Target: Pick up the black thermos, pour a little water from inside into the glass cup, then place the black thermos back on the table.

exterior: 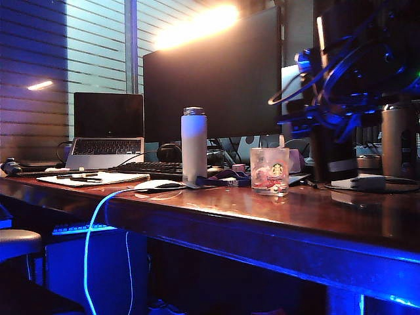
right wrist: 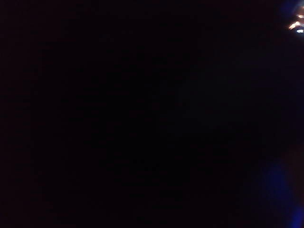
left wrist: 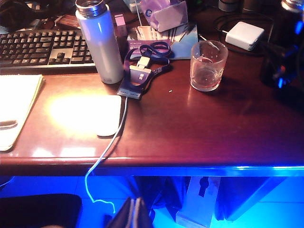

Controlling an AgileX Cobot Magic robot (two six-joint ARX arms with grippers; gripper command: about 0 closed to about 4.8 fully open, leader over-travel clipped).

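The black thermos [exterior: 333,157] is held just above the table [exterior: 216,210] at the right, with a pale label near its base. My right gripper [exterior: 328,122] is at its upper part, a dark mass among cables, and its jaws cannot be made out. The right wrist view is almost wholly black. The glass cup [exterior: 270,170] with the green logo stands upright just left of the thermos, apart from it; it also shows as the cup [left wrist: 208,65] in the left wrist view. My left gripper [left wrist: 135,214] hangs shut and empty in front of the table's blue-lit edge [left wrist: 190,167].
A white bottle [exterior: 193,143] stands left of the cup, and a tan bottle [exterior: 398,141] at the far right. A keyboard [left wrist: 42,47], white mouse [left wrist: 108,115], lanyard badge [left wrist: 142,71], white charger [left wrist: 244,34] and notepad [left wrist: 14,109] lie about. A monitor [exterior: 213,79] and laptop [exterior: 108,128] stand behind.
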